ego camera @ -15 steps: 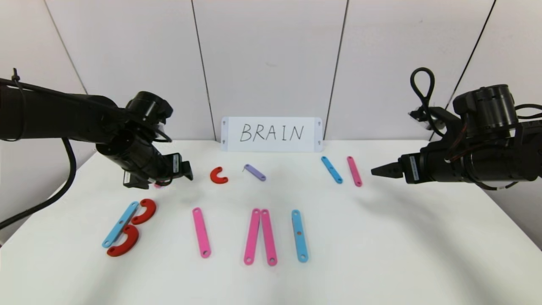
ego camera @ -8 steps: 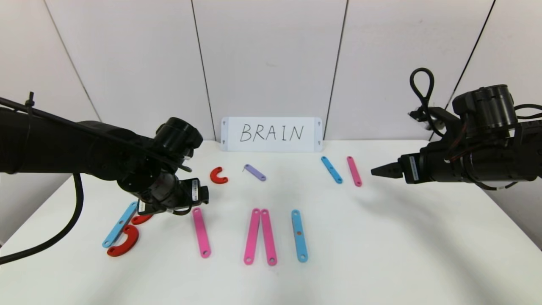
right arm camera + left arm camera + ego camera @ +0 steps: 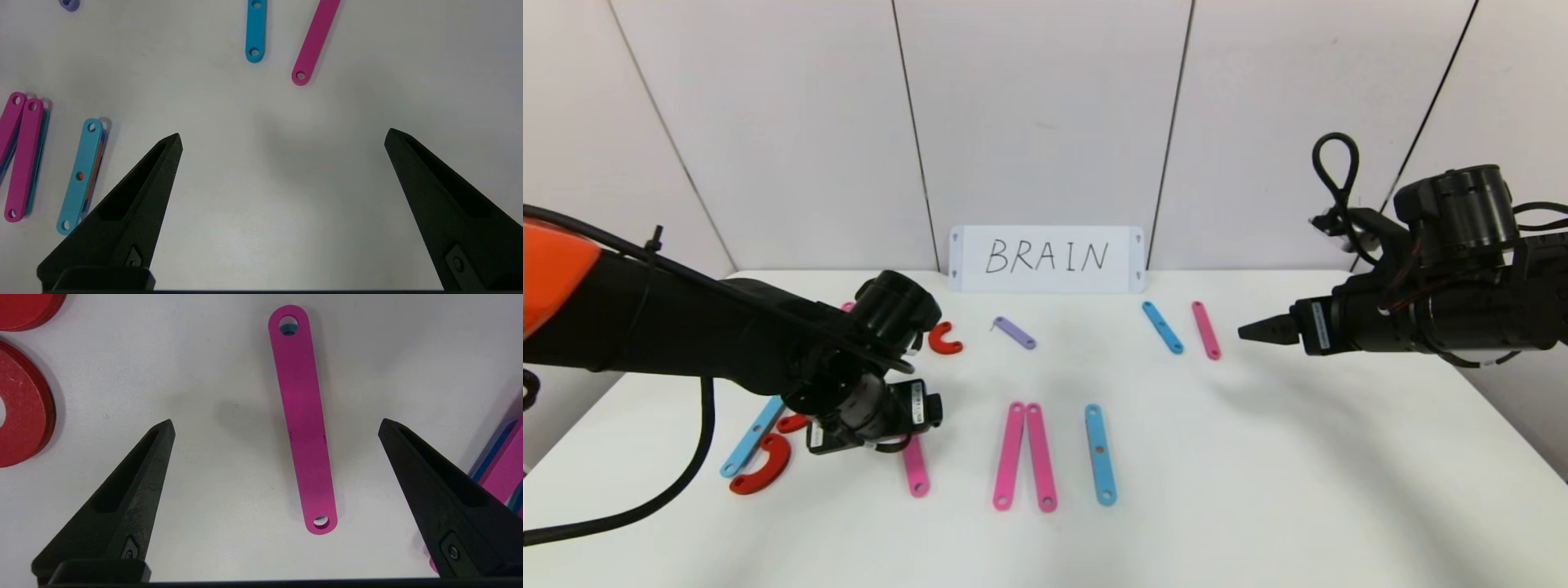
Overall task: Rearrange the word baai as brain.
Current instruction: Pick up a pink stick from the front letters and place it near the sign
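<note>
- Baai letters (image 3: 1013, 453), built of flat strips and red curves, lie in a row on the white table (image 3: 1258, 490) in the head view, nearer the robot than the white card (image 3: 1045, 259) reading "BRAIN" in black handwriting, which stands at the table's far edge.
- Between card and row lie spare pieces: a red curve (image 3: 945, 339), a lilac strip (image 3: 1015, 332), a blue strip (image 3: 1162, 327) and a pink strip (image 3: 1206, 330).
- Left gripper (image 3: 929, 406) hangs over the row's single pink strip (image 3: 916, 467), hiding its far end and part of the B's red curves (image 3: 761, 465); its fingers are spread, grasping nothing.
- Right gripper (image 3: 1245, 331) hovers beside the spare pink strip, released and empty.
- Left wrist view: the pink strip (image 3: 303, 420) lies between the spread fingers (image 3: 135, 486), untouched.
- Right wrist view: bare table between wide fingers (image 3: 139, 196); the row's blue strip (image 3: 80, 175) is off to one side.
</note>
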Tool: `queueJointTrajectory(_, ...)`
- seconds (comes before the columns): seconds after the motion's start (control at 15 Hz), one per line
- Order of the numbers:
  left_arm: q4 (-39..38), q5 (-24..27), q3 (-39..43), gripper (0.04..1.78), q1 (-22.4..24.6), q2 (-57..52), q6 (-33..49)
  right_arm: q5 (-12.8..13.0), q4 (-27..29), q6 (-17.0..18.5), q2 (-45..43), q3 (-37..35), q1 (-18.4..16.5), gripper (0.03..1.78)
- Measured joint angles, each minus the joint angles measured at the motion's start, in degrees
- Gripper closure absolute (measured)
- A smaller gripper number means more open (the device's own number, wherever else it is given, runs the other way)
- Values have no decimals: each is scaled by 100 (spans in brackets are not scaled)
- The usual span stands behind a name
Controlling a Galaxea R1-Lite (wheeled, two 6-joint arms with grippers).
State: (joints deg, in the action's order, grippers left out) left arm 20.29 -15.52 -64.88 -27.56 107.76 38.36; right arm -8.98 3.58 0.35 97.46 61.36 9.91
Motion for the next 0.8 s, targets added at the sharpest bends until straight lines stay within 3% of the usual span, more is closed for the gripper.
queueJointTrajectory(0.53,-119,33,33,11,-22,285,24,1,-1,-2,0,-9,0,8)
queueJointTrajectory(0.67,-102,34,33,24,-22,296,30,1,-11,0,0,-20,0,8)
queueJointTrajectory(0.8,-94,45,27,48,-22,301,66,1,-11,0,0,-20,0,8)
